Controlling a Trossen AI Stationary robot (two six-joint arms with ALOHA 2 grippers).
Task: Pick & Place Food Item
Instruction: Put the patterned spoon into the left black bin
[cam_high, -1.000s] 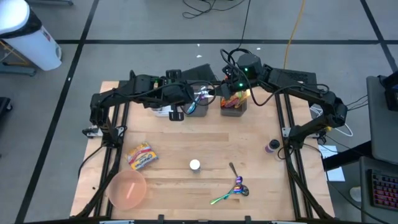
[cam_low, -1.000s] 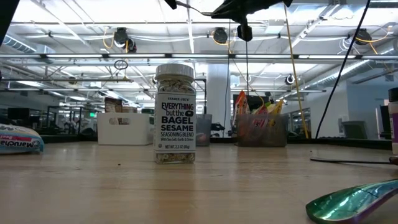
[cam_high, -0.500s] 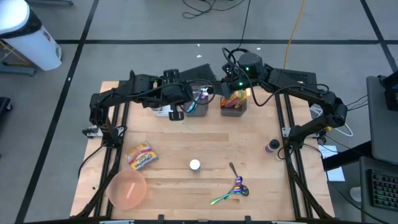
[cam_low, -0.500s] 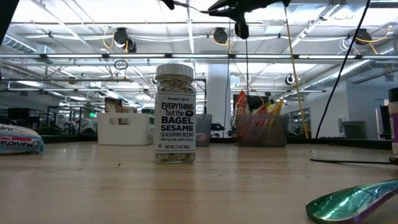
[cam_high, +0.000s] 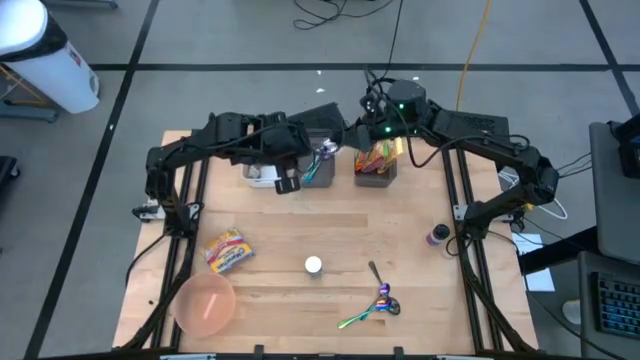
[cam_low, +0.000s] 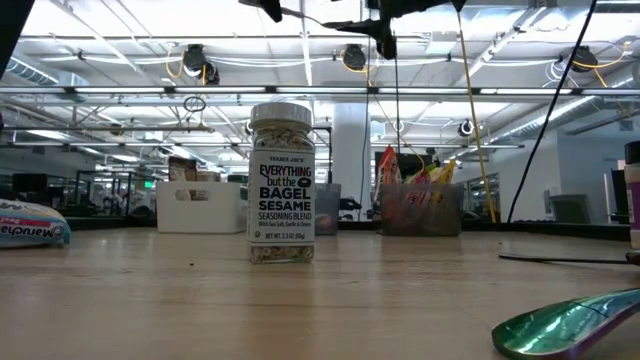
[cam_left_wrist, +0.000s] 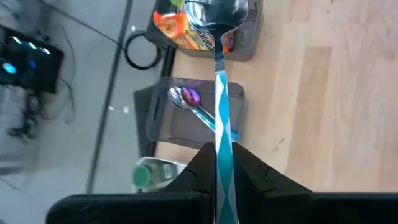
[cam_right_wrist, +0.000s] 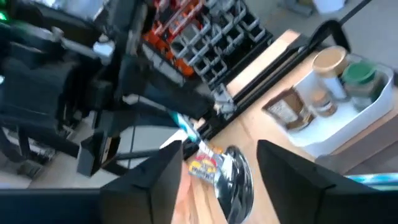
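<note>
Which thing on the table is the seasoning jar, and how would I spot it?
Start at the wooden table and look at its open middle, nearer the front edge than the bins at the back. The seasoning jar stands there upright, all alone, between the pink bowl and the shiny spoons. It is the only thing with a white cap and big "Everything but the Bagel Sesame" words on its label.
</note>
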